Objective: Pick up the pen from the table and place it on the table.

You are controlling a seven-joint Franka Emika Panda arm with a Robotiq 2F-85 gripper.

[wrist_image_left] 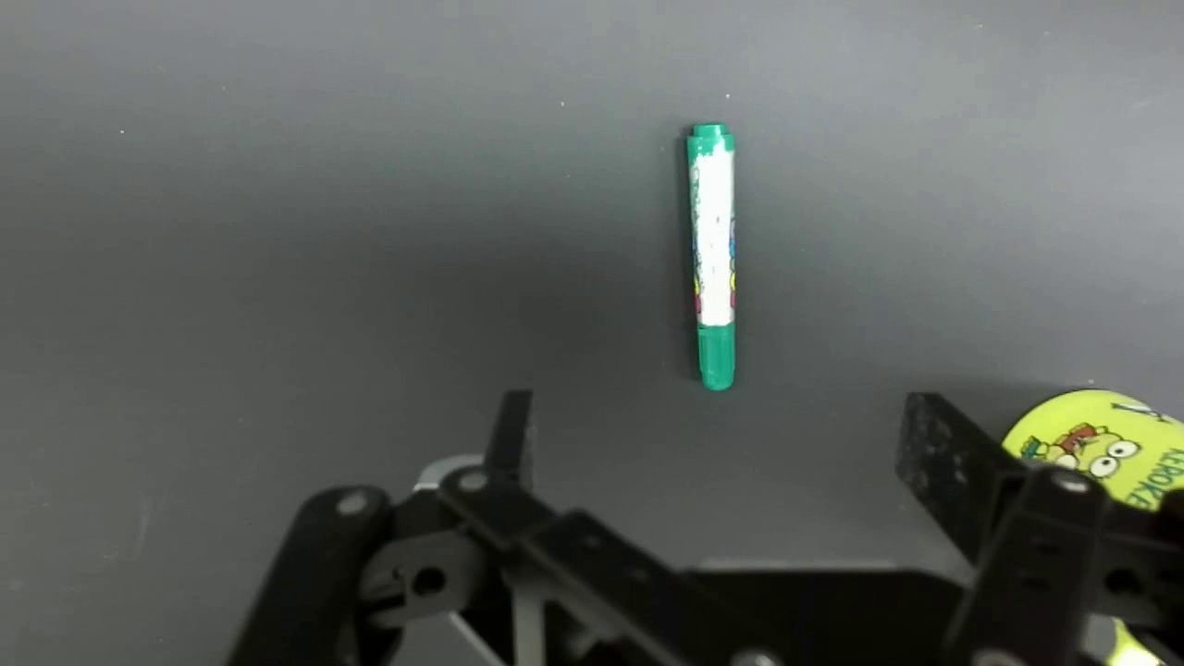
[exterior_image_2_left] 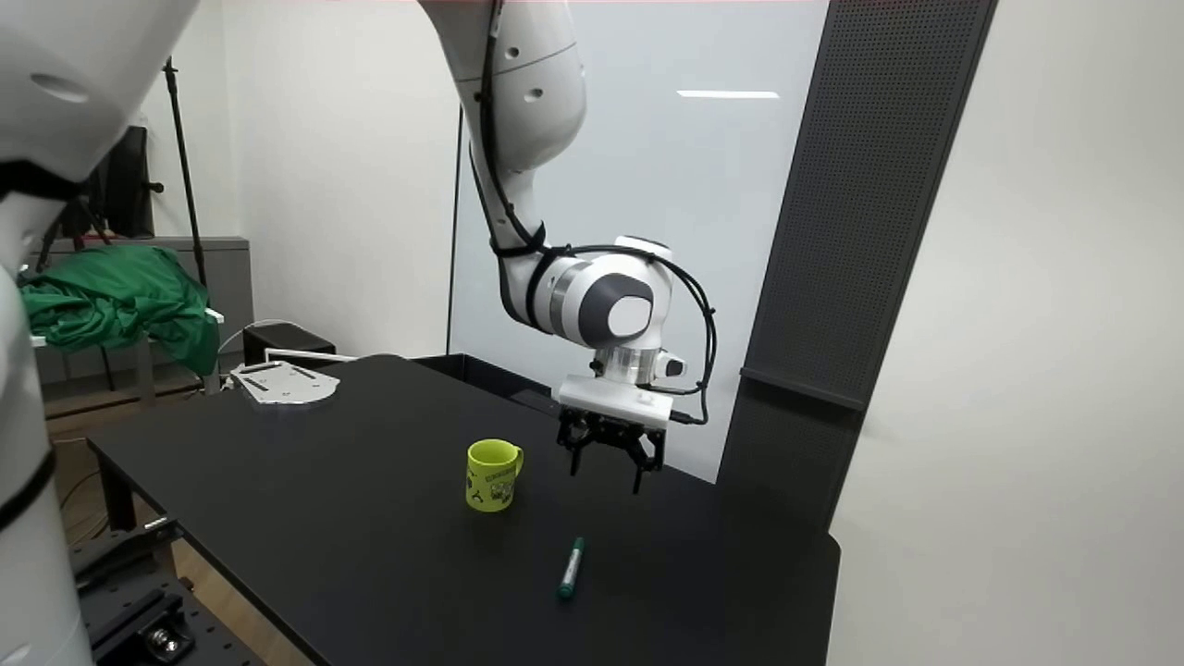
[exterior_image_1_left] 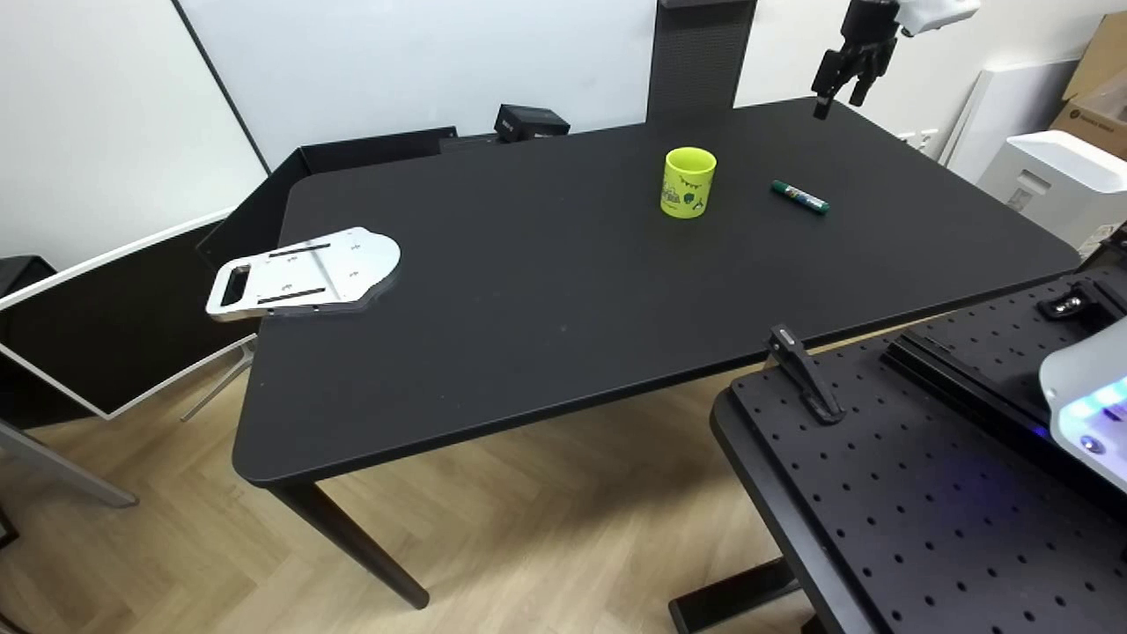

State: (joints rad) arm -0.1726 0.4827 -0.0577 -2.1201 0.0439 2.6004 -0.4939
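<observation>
Pen point(wrist_image_left: 712, 257), label point(wrist_image_left: 714, 231) illegible, lies on the table point(exterior_image_1_left: 493, 291) near a cup point(wrist_image_left: 1096, 442) lettered “KEROK…”, pincer point(exterior_image_2_left: 605, 481) spread apart

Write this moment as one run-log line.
gripper: open, empty, above table; pen: lying on table, not grasped; yellow-green cup: upright on table

The spread tool point(exterior_image_2_left: 605, 480) hangs above the table point(exterior_image_2_left: 370, 546) where pen point(exterior_image_2_left: 572, 568) and mug point(exterior_image_2_left: 489, 479) rest

One pen point(wrist_image_left: 715, 231); one mug point(exterior_image_1_left: 685, 187); one pincer point(exterior_image_2_left: 605, 476); one smooth table point(exterior_image_1_left: 493, 299); apparently one carton point(exterior_image_1_left: 1090, 125).
</observation>
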